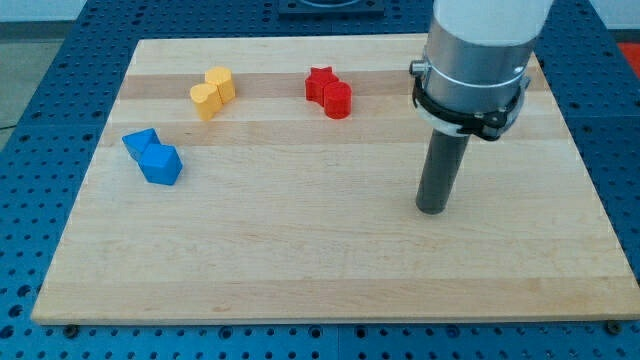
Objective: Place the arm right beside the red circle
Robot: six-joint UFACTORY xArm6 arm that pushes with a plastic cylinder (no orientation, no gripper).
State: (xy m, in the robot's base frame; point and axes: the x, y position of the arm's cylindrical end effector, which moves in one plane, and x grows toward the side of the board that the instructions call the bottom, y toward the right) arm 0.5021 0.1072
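The red circle (338, 100) is a short red cylinder near the view's top centre of the wooden board (300, 260). It touches a red star (320, 83) on its upper left. My tip (431, 209) rests on the board at the view's right of centre. It is well apart from the red circle, to the circle's lower right, about a hundred pixels right and a hundred down. Nothing lies between them.
Two yellow blocks (213, 93) touch each other at the view's upper left. Two blue blocks (153, 156) touch each other further left and lower. The arm's grey body (478, 55) hangs over the board's upper right. A blue perforated table surrounds the board.
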